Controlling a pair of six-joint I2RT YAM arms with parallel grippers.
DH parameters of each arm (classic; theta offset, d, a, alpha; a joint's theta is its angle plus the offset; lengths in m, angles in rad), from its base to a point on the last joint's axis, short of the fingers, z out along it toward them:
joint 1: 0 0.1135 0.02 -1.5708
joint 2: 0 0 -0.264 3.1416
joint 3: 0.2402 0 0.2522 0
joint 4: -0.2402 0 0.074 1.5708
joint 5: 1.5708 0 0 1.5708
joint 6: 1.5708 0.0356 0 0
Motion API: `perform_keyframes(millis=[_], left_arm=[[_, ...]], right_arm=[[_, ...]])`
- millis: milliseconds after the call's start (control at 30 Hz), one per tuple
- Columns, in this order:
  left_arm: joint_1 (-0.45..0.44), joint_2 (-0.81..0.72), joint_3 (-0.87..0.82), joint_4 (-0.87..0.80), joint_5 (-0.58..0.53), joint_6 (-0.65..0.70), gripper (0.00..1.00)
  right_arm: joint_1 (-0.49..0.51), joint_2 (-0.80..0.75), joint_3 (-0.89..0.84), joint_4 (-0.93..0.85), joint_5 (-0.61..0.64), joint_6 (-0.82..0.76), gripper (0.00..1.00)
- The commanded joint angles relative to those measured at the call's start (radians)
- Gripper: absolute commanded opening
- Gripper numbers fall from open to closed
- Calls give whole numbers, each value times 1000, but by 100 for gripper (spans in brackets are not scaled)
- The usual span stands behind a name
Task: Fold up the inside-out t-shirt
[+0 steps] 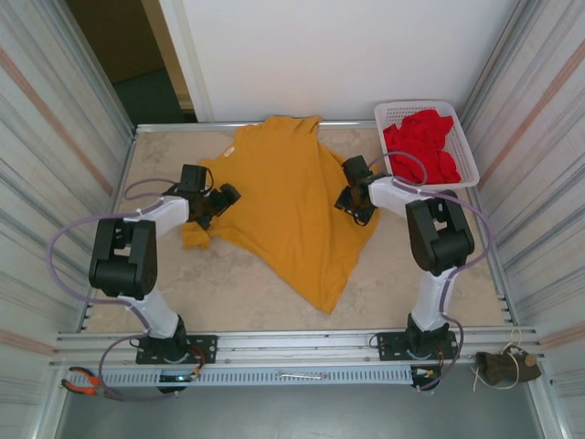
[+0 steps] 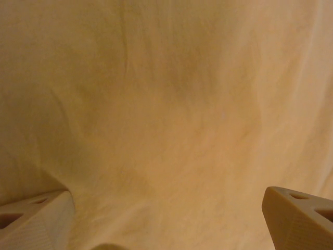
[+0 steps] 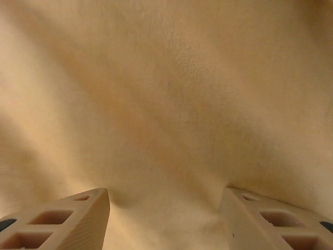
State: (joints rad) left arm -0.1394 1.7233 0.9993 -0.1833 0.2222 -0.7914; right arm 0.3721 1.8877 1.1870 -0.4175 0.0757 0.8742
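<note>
The inside-out t-shirt [image 1: 283, 201] is mustard yellow and lies spread, rumpled, across the middle of the table, tapering to a corner at the front. My left gripper [image 1: 212, 208] rests at its left edge by a bunched sleeve. In the left wrist view the left gripper [image 2: 166, 208] stands wide open against smooth yellow cloth [image 2: 166, 104]. My right gripper [image 1: 352, 203] sits at the shirt's right edge. In the right wrist view the right gripper [image 3: 165, 198] has its jaws apart, pressed into the cloth [image 3: 171, 104], with a low ridge of fabric between them.
A white basket [image 1: 425, 107] holding red garments [image 1: 420, 142] stands at the back right corner, close behind the right arm. Orange-handled pliers [image 1: 87, 382] lie on the front rail at left, and a brown object [image 1: 507, 366] at right. Corrugated walls flank the table.
</note>
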Motion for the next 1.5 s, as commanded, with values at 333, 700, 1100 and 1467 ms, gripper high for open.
perform_keyframes(millis=[333, 700, 1100, 1467], left_arm=[[-4, 308, 395, -114, 2, 68, 94], [-65, 593, 1037, -339, 176, 227, 99], [-69, -49, 420, -265, 159, 308, 99], [-262, -659, -228, -305, 10, 281, 99]], right_arm=[[443, -238, -398, -11, 59, 522, 60], [686, -288, -219, -66, 136, 570, 62], [670, -705, -345, -348, 334, 566, 74], [686, -971, -675, -191, 282, 686, 72]])
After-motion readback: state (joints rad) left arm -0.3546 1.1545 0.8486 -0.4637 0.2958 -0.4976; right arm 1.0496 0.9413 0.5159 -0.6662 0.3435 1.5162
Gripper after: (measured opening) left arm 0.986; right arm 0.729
